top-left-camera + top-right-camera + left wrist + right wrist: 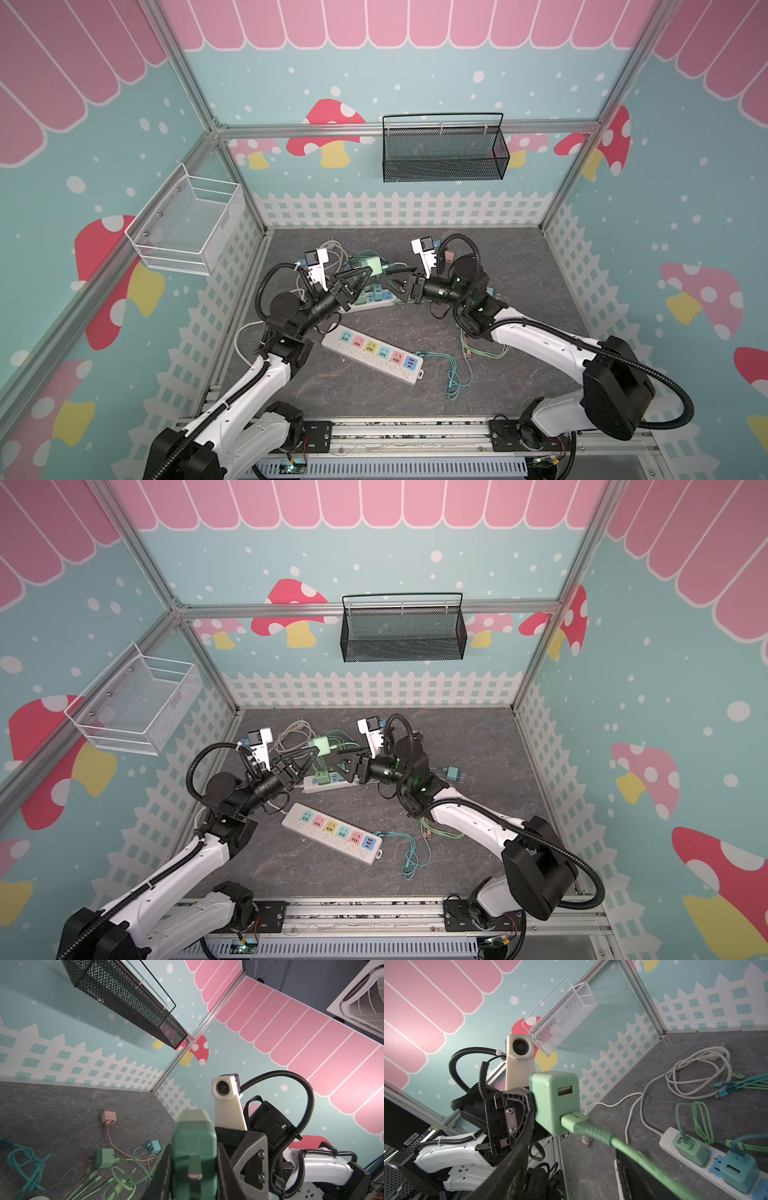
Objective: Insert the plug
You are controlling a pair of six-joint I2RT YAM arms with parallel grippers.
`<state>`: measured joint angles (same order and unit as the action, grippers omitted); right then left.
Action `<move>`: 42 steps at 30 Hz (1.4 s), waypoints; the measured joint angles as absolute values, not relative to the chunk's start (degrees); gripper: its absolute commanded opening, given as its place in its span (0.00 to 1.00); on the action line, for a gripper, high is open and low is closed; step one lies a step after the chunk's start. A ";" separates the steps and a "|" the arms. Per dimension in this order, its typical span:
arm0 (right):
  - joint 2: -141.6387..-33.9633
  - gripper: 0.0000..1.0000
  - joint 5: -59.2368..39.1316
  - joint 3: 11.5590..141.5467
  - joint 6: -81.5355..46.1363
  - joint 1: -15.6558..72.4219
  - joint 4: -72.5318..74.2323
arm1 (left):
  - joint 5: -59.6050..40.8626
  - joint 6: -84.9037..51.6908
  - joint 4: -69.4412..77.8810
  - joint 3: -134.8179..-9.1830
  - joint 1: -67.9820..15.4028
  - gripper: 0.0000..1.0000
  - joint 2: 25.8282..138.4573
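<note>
The plug, a smooth mint-green plastic block with rounded corners, is hanging above the dark veined counter, clenched in the left claw, whose arm is reaching toward the middle. Its USB face is pointing at the right claw, whose jaws are standing apart around the ribbed green cable plugged into it.

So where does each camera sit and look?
Both top views: high in front, looking down on the table; left arm, right arm show.
Left wrist: on the left arm, looking along its fingers at the green charger they hold; right arm beyond.
Right wrist: on the right arm, looking past its fingers at the charger's USB side; left arm beyond.
Shared: all see the charger.
</note>
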<state>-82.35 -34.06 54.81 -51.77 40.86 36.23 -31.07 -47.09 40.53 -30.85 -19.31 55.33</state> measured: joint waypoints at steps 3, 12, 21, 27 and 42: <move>-82.35 0.65 -35.35 54.81 -52.77 40.86 39.75 | -30.96 -48.27 42.74 -30.17 -19.44 0.00 55.33; -84.90 0.56 -38.17 55.05 -56.38 40.86 47.79 | -31.53 -51.70 50.13 -29.65 -20.03 0.00 56.75; -86.96 0.51 -39.33 56.66 -59.11 40.86 51.83 | -32.62 -53.89 56.99 -28.08 -20.43 0.00 57.56; -87.77 0.43 -40.01 57.80 -60.53 40.86 54.52 | -32.62 -54.11 58.92 -27.31 -20.78 0.00 57.56; -89.41 0.28 -42.74 59.00 -61.82 40.73 56.49 | -32.60 -54.33 60.42 -27.24 -21.10 0.01 58.19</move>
